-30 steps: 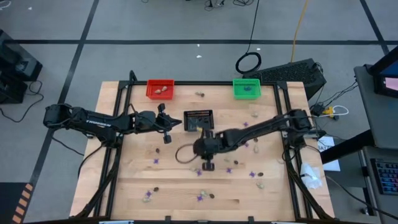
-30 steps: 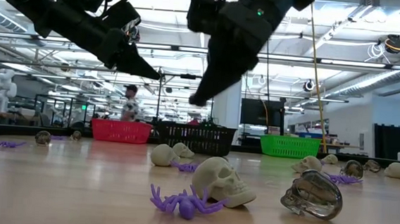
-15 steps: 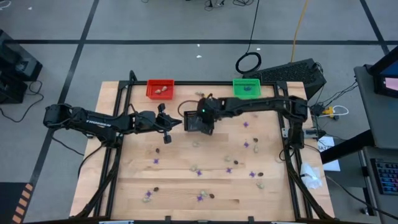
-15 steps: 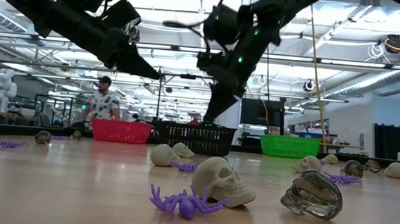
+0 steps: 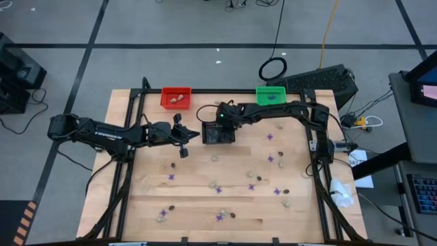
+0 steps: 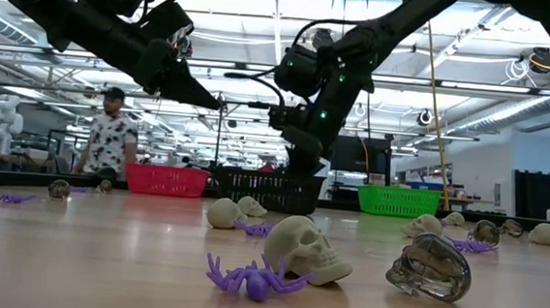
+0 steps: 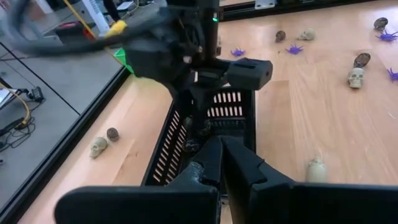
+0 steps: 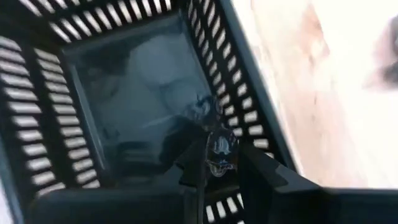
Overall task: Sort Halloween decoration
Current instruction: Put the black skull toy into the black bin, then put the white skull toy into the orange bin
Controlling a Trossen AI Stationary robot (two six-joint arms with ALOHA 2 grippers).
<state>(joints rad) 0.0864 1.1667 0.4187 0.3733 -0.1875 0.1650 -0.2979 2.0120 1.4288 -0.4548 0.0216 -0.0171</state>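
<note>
The right pincer (image 8: 219, 163) hangs over the slatted black basket (image 5: 218, 134), pinching a glossy dark skull (image 8: 219, 149) between its tips, directly above the basket's floor. The left pincer (image 7: 219, 163), pressed together and empty, hovers just beside the basket. Purple spiders (image 6: 250, 277), matte beige skulls (image 6: 307, 249) and shiny dark skulls (image 6: 430, 268) lie scattered across the wooden bench (image 5: 198, 198), well apart from both.

pale wood table (image 5: 150, 198), slotted plastic basket (image 5: 209, 136), glossy skull (image 6: 430, 267).
</note>
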